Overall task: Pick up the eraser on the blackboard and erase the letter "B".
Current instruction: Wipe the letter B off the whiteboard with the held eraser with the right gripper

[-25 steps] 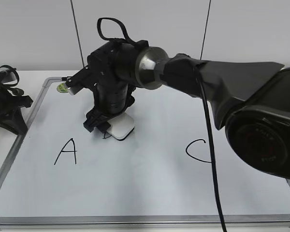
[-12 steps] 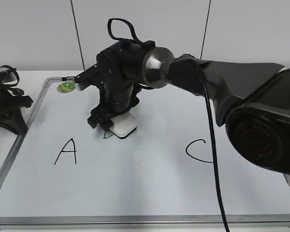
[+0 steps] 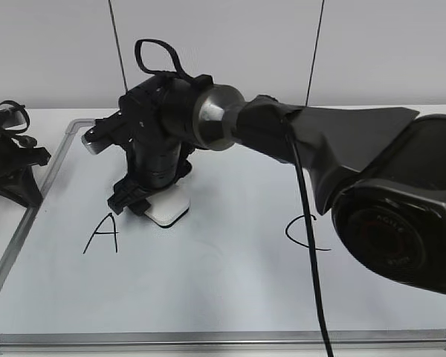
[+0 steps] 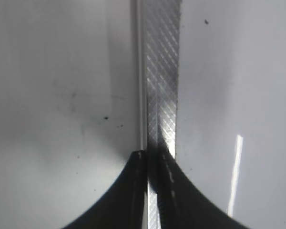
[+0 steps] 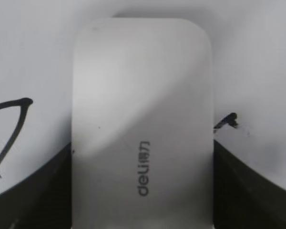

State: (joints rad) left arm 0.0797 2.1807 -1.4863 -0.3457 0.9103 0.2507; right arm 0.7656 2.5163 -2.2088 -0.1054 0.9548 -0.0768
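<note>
The white eraser [image 3: 167, 209] lies flat on the whiteboard [image 3: 230, 282], just right of the black "A" [image 3: 102, 233]. My right gripper [image 3: 152, 202] reaches across from the right and is shut on the eraser. In the right wrist view the eraser [image 5: 142, 119] fills the middle between my gripper's [image 5: 142, 191] dark fingers. Of the letter "B" only a small black stroke [image 5: 227, 119] shows, right of the eraser. Part of the "A" [image 5: 12, 121] shows on its left. My left gripper [image 3: 11, 167] rests at the board's left edge, jaws together.
The black "C" [image 3: 306, 230] is at the right of the board. The right arm [image 3: 320, 134] spans the board's back right. The left wrist view shows the board's metal frame [image 4: 159, 71] under my left gripper [image 4: 150, 160]. The green sticker is hidden.
My right gripper has slid the eraser to the left, from the middle of the board toward the "A". The left arm has not moved.
</note>
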